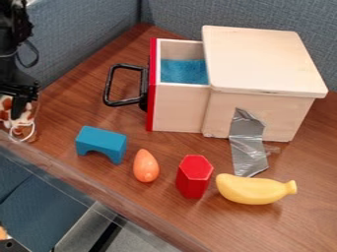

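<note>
Left approach: you have bare brown wooden tabletop [72, 103] beside the black looped handle [110, 84].
Handle: it juts from the red drawer front [152, 93], blocking a straight pass there.
Drawer top: open to you from above; the pale wooden box [263, 59] walls its right side.
Front row: the blue arch block [102, 140], orange teardrop-shaped piece [145, 166], red hexagonal block [194, 176] and yellow plastic banana [253, 189] leave you narrow gaps.

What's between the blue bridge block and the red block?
In the camera view, a little orange toy lies between the blue block and red block.
</note>
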You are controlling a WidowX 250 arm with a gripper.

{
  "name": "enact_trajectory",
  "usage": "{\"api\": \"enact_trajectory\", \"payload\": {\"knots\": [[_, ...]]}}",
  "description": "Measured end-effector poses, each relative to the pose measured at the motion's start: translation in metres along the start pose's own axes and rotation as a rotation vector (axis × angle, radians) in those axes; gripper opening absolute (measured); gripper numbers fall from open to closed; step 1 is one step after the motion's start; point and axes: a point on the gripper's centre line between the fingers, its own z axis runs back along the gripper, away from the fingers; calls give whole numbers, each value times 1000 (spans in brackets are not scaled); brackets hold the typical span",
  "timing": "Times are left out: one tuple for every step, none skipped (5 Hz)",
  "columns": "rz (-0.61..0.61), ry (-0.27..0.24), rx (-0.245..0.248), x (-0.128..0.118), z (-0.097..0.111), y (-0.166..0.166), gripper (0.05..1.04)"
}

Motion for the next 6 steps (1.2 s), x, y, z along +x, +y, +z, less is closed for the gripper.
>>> {"api": "enact_trajectory", "payload": {"knots": [[-45, 14, -81, 2, 1, -14, 1000], [-151, 20, -149, -1, 4, -46, 1000], [-188, 23, -187, -5, 8, -63, 999], [-224, 37, -219, -9, 11, -73, 999], [-249, 32, -235, -9, 18, -73, 999], [-277, 17, -255, -6, 32, -75, 999]]}}
